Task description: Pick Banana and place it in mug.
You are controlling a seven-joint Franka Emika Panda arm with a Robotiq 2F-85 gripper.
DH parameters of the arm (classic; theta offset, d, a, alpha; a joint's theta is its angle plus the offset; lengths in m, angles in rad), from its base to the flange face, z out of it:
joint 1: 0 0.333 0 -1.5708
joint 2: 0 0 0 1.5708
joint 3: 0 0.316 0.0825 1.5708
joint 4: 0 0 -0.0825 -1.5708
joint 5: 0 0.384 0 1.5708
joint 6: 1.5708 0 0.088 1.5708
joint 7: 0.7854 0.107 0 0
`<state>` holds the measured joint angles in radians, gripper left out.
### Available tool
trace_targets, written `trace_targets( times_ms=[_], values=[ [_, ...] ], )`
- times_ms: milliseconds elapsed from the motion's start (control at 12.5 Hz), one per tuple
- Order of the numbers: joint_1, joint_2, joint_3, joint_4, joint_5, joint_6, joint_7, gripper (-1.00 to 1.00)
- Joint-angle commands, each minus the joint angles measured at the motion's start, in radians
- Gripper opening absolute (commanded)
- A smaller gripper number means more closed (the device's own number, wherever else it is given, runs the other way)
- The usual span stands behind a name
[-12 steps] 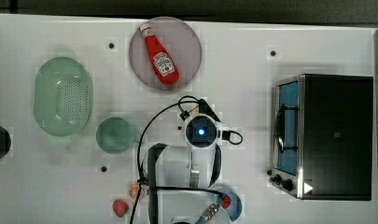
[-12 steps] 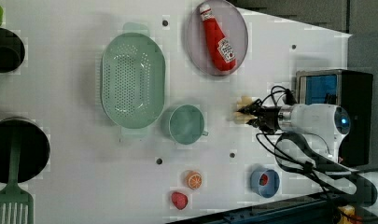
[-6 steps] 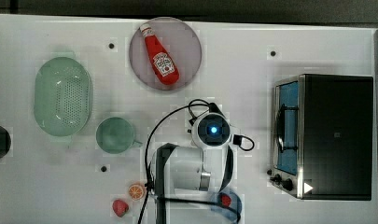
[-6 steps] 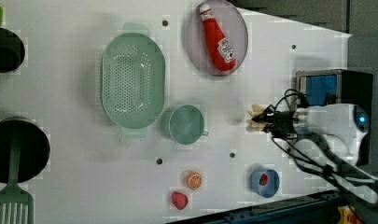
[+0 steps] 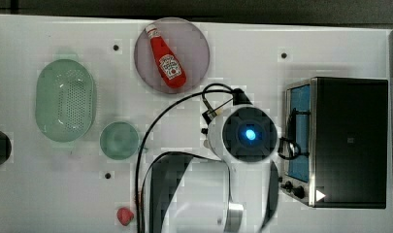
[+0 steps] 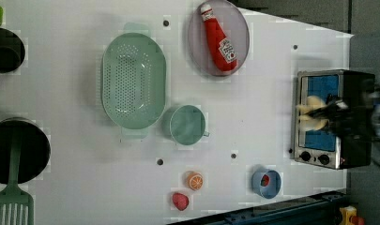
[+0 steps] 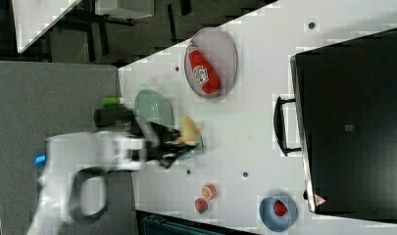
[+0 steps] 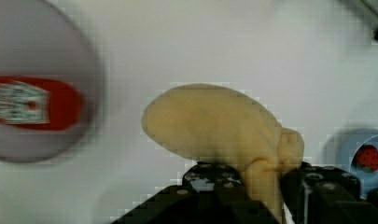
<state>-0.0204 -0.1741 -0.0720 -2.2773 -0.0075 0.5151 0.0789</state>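
Wrist view shows the hand (image 8: 263, 186) clamped on the pale banana (image 8: 214, 123) by its stem end, lifted off the white surface (image 5: 262, 29), so carry it level to the mug (image 5: 119, 140), just right of the colander (image 5: 65, 99) in the top view, centre it over the rim, then lower before letting go.

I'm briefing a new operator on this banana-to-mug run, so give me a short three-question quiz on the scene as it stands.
1. True or false: the pincer is shut on the banana.
2. What lies on the round grey plate?
A. a strawberry
B. a ketchup bottle
C. a spatula
3. In the left view, what stands directly to the left view's left of the mug?

Key:
1. True; the wrist view shows the banana clamped at its stem end.
2. B, the ketchup bottle.
3. The green colander.
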Motion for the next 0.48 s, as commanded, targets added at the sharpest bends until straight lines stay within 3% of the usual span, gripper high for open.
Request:
trace_targets(
  times_ms=[80, 480],
  values=[
    [0.007, -0.050, 0.053, 0.023, 0.021, -0.081, 0.013, -0.46],
    [0.033, -0.077, 0.238, 0.030, 0.038, -0.111, 0.204, -0.46]
  ],
)
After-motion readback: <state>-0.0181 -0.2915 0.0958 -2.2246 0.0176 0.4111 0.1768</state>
